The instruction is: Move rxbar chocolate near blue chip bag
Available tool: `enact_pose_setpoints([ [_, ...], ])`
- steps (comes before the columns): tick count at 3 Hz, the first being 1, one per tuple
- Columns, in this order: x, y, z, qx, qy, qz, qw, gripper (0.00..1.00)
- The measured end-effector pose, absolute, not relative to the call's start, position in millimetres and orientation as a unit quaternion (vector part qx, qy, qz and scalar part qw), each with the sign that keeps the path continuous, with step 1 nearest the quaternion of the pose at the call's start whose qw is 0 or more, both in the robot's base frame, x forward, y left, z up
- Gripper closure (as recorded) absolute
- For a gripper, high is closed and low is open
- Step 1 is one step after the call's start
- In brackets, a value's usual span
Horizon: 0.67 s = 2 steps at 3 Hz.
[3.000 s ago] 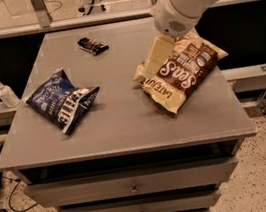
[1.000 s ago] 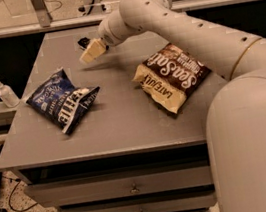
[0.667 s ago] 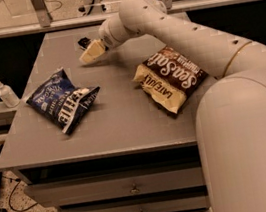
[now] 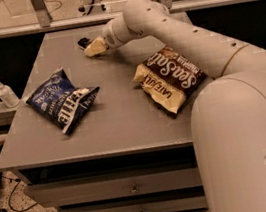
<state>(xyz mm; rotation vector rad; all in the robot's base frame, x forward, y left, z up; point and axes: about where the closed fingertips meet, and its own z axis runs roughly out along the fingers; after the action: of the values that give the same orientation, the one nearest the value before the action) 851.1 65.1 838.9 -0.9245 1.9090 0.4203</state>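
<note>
pincer (image 4: 95, 47) newly over at rxbar chocolate (image 4: 83, 42) just behind it, grip impossible to tell; grasp due, blue chip bag (image 4: 61, 102) well apart.

Smooth plastic tool (image 4: 95, 47) far back on matt table (image 4: 124, 112) — crinkled blue chip bag (image 4: 61, 100)

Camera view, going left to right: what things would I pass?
Pump bottle → blue chip bag → gripper, at the table's far edge → brown chip bag.
</note>
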Motion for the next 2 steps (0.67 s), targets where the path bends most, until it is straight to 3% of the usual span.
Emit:
enact_pose_setpoints([
  [2, 853.4, 66.5, 852.5, -0.357, 0.773, 0.210, 0.481, 0.88],
])
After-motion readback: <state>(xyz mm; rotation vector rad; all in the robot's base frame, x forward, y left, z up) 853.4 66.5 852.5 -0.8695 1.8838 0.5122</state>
